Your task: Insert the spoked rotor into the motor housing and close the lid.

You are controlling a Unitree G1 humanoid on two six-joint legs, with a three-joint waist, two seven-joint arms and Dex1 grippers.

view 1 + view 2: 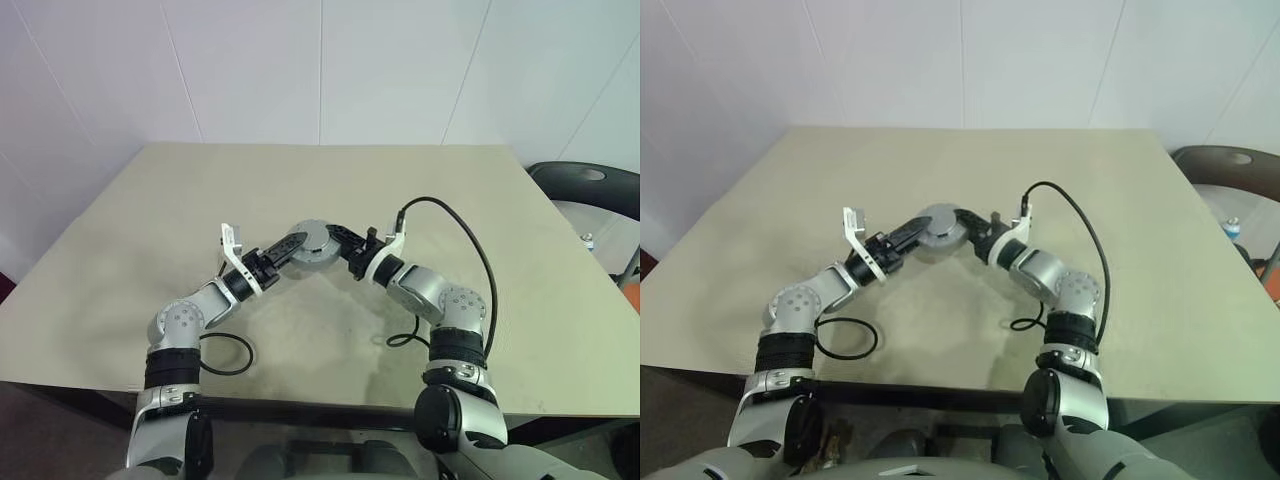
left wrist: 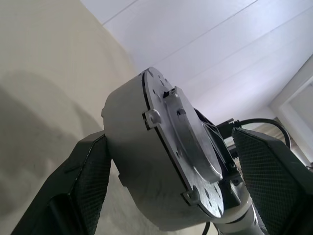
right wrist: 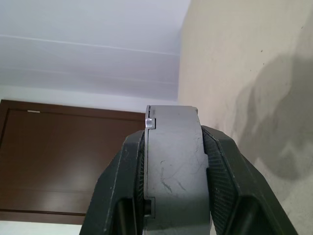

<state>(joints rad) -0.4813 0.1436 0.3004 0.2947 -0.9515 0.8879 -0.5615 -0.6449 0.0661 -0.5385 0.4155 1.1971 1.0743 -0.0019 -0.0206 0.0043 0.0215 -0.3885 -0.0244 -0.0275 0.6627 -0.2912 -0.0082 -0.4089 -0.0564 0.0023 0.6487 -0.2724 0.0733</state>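
Left gripper (image 1: 290, 246) was spread wide at 9 o'clock of the motor housing (image 1: 318, 243), 1 pad touching its wall. Lid (image 2: 183, 142) sat seated on it, held above mid-table. Right gripper (image 1: 345, 243) clamped across housing and lid from 3 o'clock. Probably press squarely, then set down gently. Beige table (image 1: 480, 200), white walls, brown door (image 3: 58, 161).

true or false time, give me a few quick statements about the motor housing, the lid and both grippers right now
1. The right gripper is shut on the motor housing. True.
2. The housing lies flat on the table. False: it is held up above the table between the two arms.
3. The lid sits on the housing. True.
4. The left gripper is clamped shut. False: its fingers stand open, one on each side of the housing.
5. A cable lies on the table. True.
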